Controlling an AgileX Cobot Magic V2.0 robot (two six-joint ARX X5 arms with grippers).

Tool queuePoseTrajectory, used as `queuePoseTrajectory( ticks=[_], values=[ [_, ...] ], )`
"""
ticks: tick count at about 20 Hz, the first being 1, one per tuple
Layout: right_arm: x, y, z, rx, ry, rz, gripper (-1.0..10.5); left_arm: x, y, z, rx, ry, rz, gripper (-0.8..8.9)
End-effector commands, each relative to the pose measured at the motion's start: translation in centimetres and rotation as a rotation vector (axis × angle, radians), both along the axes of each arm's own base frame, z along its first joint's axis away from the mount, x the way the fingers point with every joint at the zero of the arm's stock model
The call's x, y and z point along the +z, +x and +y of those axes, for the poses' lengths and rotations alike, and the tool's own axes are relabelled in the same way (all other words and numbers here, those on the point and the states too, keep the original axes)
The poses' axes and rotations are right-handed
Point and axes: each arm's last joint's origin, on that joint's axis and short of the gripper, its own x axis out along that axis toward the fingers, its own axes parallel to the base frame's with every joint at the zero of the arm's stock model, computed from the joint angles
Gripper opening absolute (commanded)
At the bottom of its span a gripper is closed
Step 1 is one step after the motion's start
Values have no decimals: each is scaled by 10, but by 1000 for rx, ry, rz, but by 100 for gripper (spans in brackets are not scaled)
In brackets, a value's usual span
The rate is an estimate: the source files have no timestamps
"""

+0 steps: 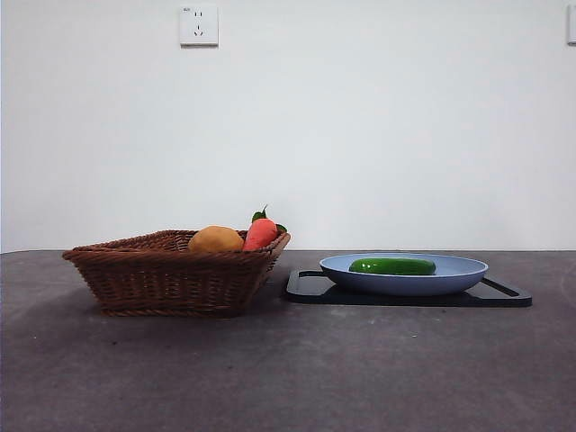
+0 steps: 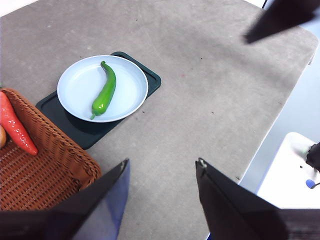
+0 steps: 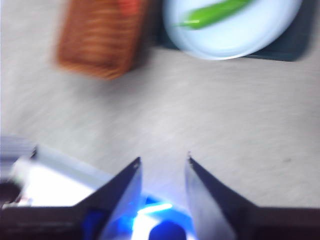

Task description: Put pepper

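Observation:
The green pepper [image 1: 392,265] lies in the light blue plate [image 1: 459,274], which sits on a black tray [image 1: 310,288] right of the basket. It also shows in the left wrist view [image 2: 105,91] and, blurred, in the right wrist view [image 3: 212,12]. My left gripper [image 2: 161,170] is open and empty, high above the table, well away from the plate [image 2: 80,75]. My right gripper [image 3: 163,161] is open and empty, high above the table's near side. Neither gripper shows in the front view.
A brown wicker basket [image 1: 171,270] stands at the left with a yellow-brown potato-like item [image 1: 215,239] and a red chili pepper in it. A wall socket [image 1: 198,25] is on the back wall. The other arm's dark tip [image 2: 280,20] shows in the left wrist view.

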Motion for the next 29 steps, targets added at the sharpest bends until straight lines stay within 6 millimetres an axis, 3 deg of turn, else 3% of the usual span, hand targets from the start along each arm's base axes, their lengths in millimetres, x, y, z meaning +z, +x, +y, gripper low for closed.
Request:
queuePoseTrajectory(
  ticks=[1,4,7,18,23,26,29],
  values=[
    [10,-21,0,49,-10,-60,59,5,0,-2,-6,-12,-12,223],
    [15,-45,-1,98,-27,-112,5,5,0,-2,-6,-13,-13,11],
    [17,-53,-2,95,-24,-137,5,5,0,-2,-6,-13,-12,8],
    [16,-50,-2,69,-14,-111,11,7,1,-3,-4,-31,-31,8],
    [16,-50,-2,69,-14,-111,11,11,6,-1,24,-10,-137,8],
    [16,-50,-2,69,-14,-111,11,28,19,16,195,-79,-300,8],
    [16,-50,-2,68,-15,-111,11,46,19,56,355,-209,-508,8]
  ],
)
